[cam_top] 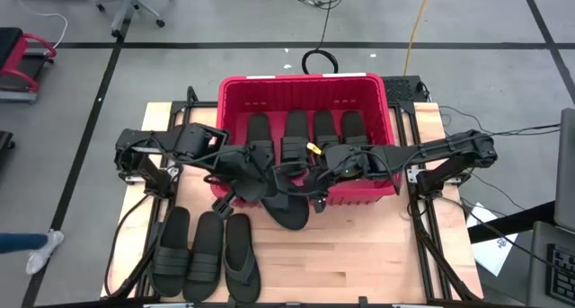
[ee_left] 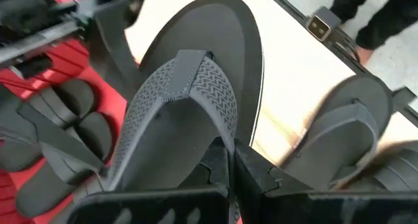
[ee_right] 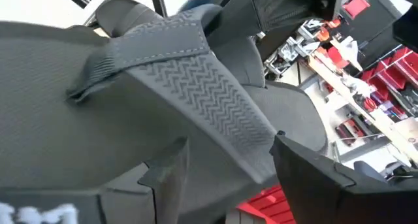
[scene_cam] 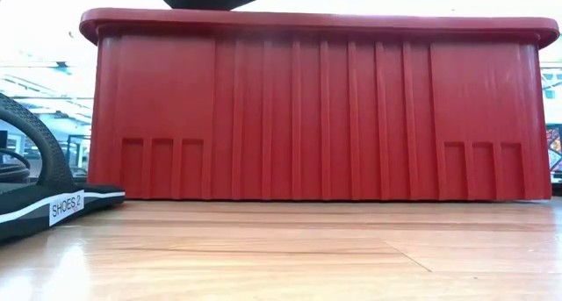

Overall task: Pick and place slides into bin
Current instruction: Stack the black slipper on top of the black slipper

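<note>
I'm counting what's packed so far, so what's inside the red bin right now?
Four black slides lie side by side along the far half of the red bin. The near half is covered by both arms and the flip-flop held over the front rim, so anything beneath cannot be seen.

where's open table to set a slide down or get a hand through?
Free: the table right of the three slides, from the bin's front wall to the near edge. Crowded: the bin's front rim, where the left gripper, shut on the flip-flop, meets the open right gripper.
</note>
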